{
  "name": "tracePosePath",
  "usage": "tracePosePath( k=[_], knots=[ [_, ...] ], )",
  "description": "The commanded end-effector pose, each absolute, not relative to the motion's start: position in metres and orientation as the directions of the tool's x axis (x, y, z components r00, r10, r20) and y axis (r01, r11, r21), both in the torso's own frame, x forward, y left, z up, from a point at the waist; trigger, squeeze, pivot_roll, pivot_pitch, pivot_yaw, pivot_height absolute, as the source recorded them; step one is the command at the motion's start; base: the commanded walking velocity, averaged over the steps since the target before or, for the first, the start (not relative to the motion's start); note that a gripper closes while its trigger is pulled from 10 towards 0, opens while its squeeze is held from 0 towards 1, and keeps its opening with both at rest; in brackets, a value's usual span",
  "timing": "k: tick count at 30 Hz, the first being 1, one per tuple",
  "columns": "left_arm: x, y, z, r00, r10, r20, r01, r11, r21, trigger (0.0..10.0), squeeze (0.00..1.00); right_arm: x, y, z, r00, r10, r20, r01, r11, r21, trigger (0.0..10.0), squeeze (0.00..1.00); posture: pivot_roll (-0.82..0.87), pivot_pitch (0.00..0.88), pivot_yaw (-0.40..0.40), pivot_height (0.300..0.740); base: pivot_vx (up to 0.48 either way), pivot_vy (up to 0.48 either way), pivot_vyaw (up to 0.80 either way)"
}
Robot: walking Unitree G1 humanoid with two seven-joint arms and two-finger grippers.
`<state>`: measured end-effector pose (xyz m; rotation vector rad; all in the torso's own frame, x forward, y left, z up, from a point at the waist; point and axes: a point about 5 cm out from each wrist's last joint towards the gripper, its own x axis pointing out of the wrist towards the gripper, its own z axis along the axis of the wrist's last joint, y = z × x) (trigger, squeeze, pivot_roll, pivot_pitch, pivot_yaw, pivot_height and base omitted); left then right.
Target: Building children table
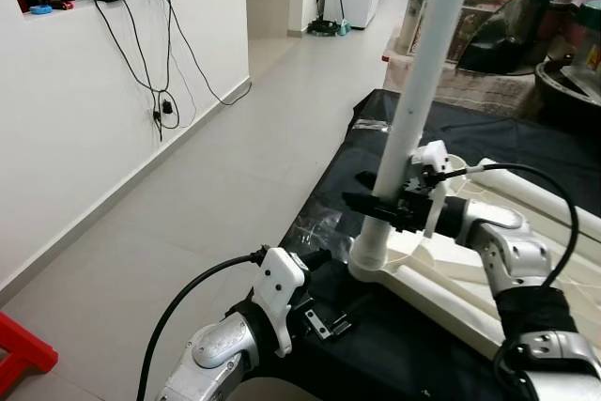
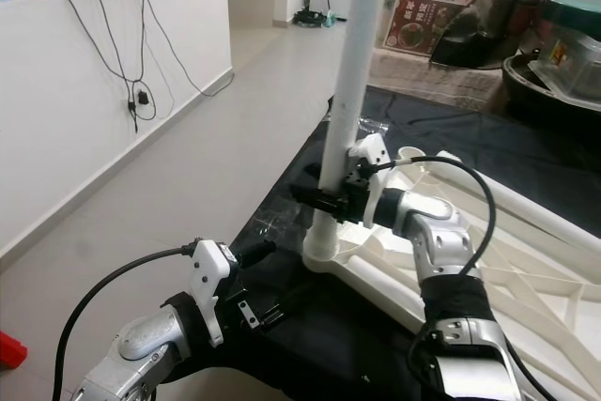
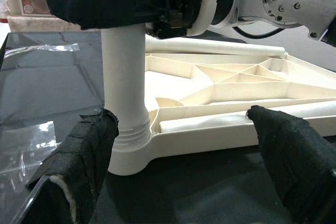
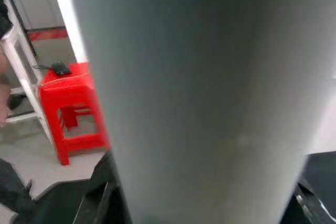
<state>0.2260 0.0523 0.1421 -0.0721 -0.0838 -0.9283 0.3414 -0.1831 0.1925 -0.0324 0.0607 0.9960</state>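
Observation:
A cream plastic tabletop [image 1: 451,279] lies upside down on a black sheet. A white table leg [image 1: 418,105] stands upright in its corner socket [image 3: 131,150], tilted slightly. My right gripper [image 1: 376,206] is shut on the leg just above the socket, and the leg's pale shaft [image 4: 199,98] sits right against the right wrist camera. My left gripper [image 3: 184,166] is open, low and in front of the socket, its taped black fingers [image 3: 79,161] on either side of the tabletop corner without touching it. A second white leg [image 3: 210,48] lies across the tabletop behind.
The black sheet [image 1: 376,345] covers a low surface whose left edge drops to a grey tiled floor [image 1: 188,185]. A white wall with hanging cables [image 1: 155,63] runs along the left. Storage boxes [image 1: 470,7] and dark pots stand behind. A red stool [image 4: 68,108] stands on the floor.

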Motion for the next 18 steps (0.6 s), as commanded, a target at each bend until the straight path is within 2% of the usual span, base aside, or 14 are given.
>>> tracePosePath(
  k=[1,2,4,7,8,9,10,11,12,13,14,15,16,18],
  knots=[
    [0.226,0.053,0.139,0.593,-0.801,0.083,0.805,0.592,-0.031,10.0,0.00,0.340,-0.176,0.180,0.575,0.815,-0.078,-0.816,0.578,0.030,0.0,0.00,0.20,0.000,-0.069,0.740,0.000,0.000,0.00],
    [0.226,0.053,0.139,0.593,-0.801,0.083,0.805,0.592,-0.031,10.0,0.00,0.340,-0.176,0.180,0.575,0.815,-0.078,-0.816,0.578,0.030,0.0,0.00,0.20,0.000,-0.069,0.740,0.000,0.000,0.00],
    [0.226,0.052,0.137,0.590,-0.803,0.080,0.807,0.590,-0.036,10.0,0.00,0.337,-0.183,0.181,0.718,0.696,0.001,-0.696,0.718,0.030,0.0,0.00,0.18,0.000,-0.055,0.740,0.000,0.000,0.00],
    [0.226,0.052,0.137,0.590,-0.803,0.080,0.807,0.590,-0.036,10.0,0.00,0.337,-0.183,0.181,0.718,0.696,0.001,-0.696,0.718,0.030,0.0,0.00,0.18,0.000,-0.055,0.740,0.000,0.000,0.00],
    [0.226,0.052,0.136,0.589,-0.804,0.079,0.808,0.588,-0.039,10.0,0.00,0.336,-0.190,0.180,0.817,0.576,0.030,-0.576,0.816,0.036,0.0,0.00,0.18,0.000,-0.055,0.740,0.000,0.000,0.00],
    [0.226,0.052,0.135,0.588,-0.805,0.078,0.809,0.587,-0.041,10.0,0.00,0.337,-0.205,0.176,0.962,0.272,0.008,-0.272,0.962,0.037,0.0,0.00,0.16,0.000,-0.052,0.740,0.000,0.000,0.00],
    [0.226,0.052,0.135,0.588,-0.805,0.078,0.809,0.587,-0.041,10.0,0.00,0.337,-0.205,0.176,0.962,0.272,0.008,-0.272,0.962,0.037,0.0,0.00,0.16,0.000,-0.052,0.740,0.000,0.000,0.00],
    [0.226,0.052,0.135,0.587,-0.806,0.078,0.809,0.586,-0.043,10.0,0.00,0.334,-0.217,0.172,0.999,0.039,-0.015,-0.038,0.999,0.029,0.0,0.00,0.16,0.000,-0.052,0.740,0.000,0.000,0.00],
    [0.227,0.052,0.135,0.588,-0.805,0.078,0.809,0.586,-0.044,10.0,0.00,0.326,-0.228,0.170,0.983,-0.181,-0.032,0.182,0.983,0.016,0.0,0.00,0.15,0.000,-0.048,0.740,0.000,0.000,0.00],
    [0.227,0.052,0.135,0.588,-0.805,0.078,0.809,0.586,-0.044,10.0,0.00,0.326,-0.228,0.170,0.983,-0.181,-0.032,0.182,0.983,0.016,0.0,0.00,0.15,0.000,-0.048,0.740,0.000,0.000,0.00],
    [0.227,0.052,0.135,0.588,-0.805,0.079,0.809,0.587,-0.045,10.0,0.00,0.314,-0.235,0.168,0.929,-0.367,-0.033,0.368,0.929,0.024,0.0,0.00,0.15,0.000,-0.048,0.740,0.000,0.000,0.00],
    [0.227,0.052,0.135,0.588,-0.805,0.079,0.809,0.587,-0.045,10.0,0.00,0.314,-0.235,0.168,0.929,-0.367,-0.033,0.368,0.929,0.024,0.0,0.00,0.15,0.000,-0.048,0.740,0.000,0.000,0.00],
    [0.227,0.052,0.135,0.589,-0.804,0.080,0.808,0.587,-0.046,10.0,0.00,0.304,-0.238,0.167,0.876,-0.480,-0.040,0.482,0.875,0.046,0.0,0.00,0.15,0.000,-0.048,0.740,0.000,0.000,0.00],
    [0.227,0.052,0.134,0.590,-0.803,0.081,0.807,0.588,-0.046,10.0,0.00,0.295,-0.236,0.166,0.826,-0.562,-0.043,0.563,0.823,0.070,0.0,0.00,0.15,0.000,-0.046,0.740,0.000,0.000,0.00]
  ],
)
